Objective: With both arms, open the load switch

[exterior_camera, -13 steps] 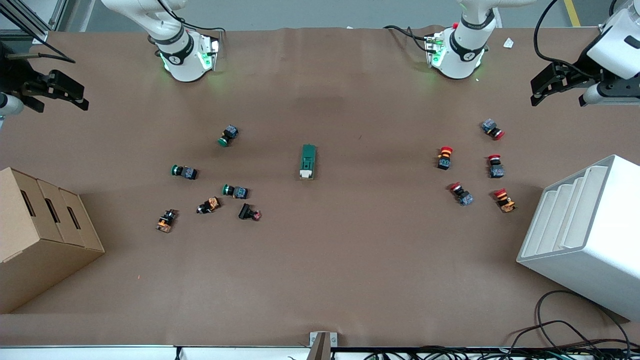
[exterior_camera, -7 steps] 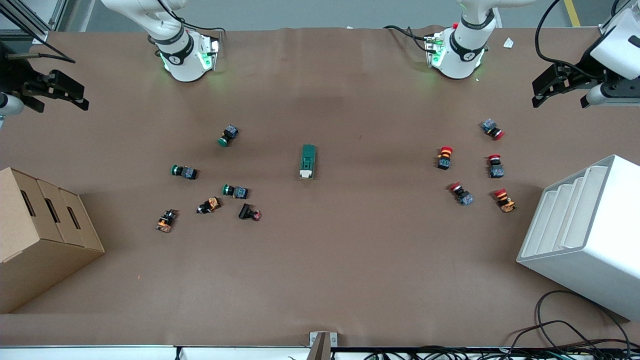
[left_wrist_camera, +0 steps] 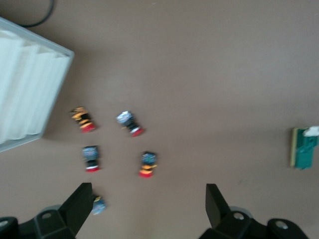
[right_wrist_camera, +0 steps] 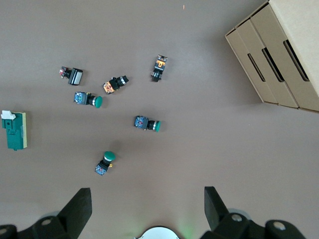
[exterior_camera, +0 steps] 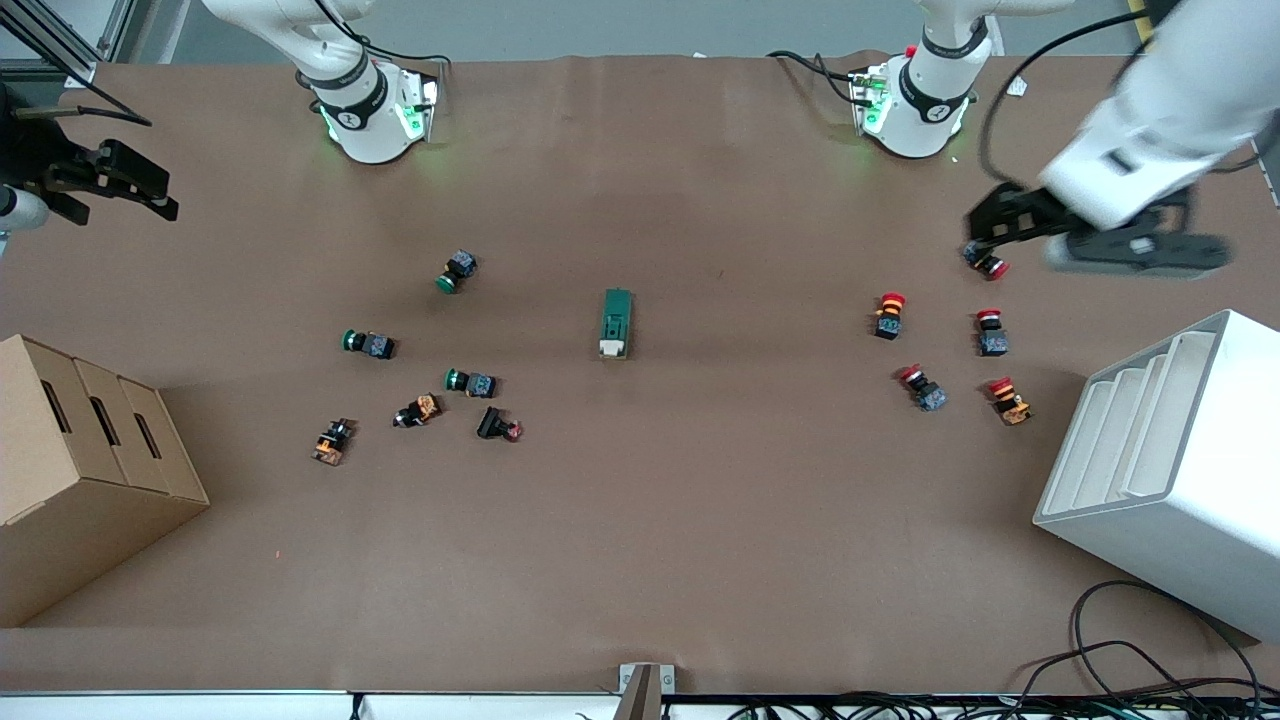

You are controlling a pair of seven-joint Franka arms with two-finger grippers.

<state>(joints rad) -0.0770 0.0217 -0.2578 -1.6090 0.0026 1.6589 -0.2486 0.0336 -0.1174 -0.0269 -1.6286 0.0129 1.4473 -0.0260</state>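
Since the previous frames the left gripper (exterior_camera: 985, 228) has swung in from the table's edge and now hangs over the red push-buttons (exterior_camera: 986, 260) at the left arm's end of the table — its fingers (left_wrist_camera: 79, 206) spread wide, holding nothing. The right gripper (exterior_camera: 155, 195) is unchanged: it waits over the right arm's end, fingers (right_wrist_camera: 79, 209) wide apart and empty. The load switch (exterior_camera: 616, 323) lies flat on the brown table (exterior_camera: 700, 500) near its centre, untouched — dark green body, white lever (exterior_camera: 610, 348) at the end nearer the front camera, well apart from both grippers.
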